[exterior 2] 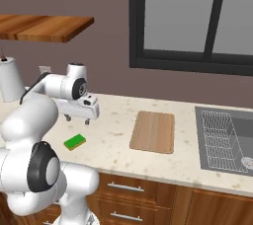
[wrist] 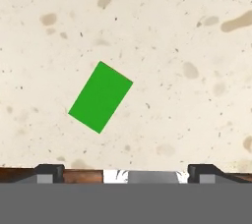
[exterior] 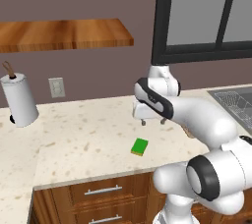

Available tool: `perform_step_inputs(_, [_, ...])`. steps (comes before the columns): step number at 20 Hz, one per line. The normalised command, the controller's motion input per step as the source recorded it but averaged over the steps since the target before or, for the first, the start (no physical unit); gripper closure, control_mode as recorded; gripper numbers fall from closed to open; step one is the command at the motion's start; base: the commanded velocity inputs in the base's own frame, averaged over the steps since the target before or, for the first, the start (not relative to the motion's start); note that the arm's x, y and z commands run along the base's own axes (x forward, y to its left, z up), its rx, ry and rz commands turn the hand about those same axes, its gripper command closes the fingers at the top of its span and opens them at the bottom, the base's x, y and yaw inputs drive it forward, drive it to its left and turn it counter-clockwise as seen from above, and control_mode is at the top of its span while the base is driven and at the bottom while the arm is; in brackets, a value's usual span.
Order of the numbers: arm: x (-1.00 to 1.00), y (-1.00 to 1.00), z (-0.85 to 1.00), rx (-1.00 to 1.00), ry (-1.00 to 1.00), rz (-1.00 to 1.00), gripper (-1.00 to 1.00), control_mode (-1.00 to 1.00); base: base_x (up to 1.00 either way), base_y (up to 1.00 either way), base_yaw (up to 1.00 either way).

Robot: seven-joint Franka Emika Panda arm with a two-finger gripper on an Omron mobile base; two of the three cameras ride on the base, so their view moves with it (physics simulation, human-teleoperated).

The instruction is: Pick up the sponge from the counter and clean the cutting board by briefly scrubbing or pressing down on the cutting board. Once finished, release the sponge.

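The sponge [exterior: 140, 147] lay flat on the counter [exterior: 78, 134], near its front edge and skewed to that edge. The gripper [exterior: 153, 122] hung above and slightly behind it, pointing down, not touching. Its jaws stood wide apart with nothing between them. The cutting board [exterior 2: 153, 131] sat well to the right of the sponge, between it and the sink [exterior 2: 225, 140]. A paper towel roll [exterior: 18, 99] stood at far left.
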Motion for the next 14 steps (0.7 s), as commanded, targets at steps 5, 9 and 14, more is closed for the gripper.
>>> perform_step_inputs(5, [0.00,0.04,-0.22,0.00,0.05,0.00,-1.00,-1.00,0.00,0.00,0.00])
perform_step_inputs(9, [0.00,0.03,-0.17,0.00,0.04,0.00,-1.00,-1.00,0.00,0.00,0.00])
perform_step_inputs(14, [0.00,0.15,-0.21,0.00,0.04,0.00,-1.00,-1.00,0.00,0.00,0.00])
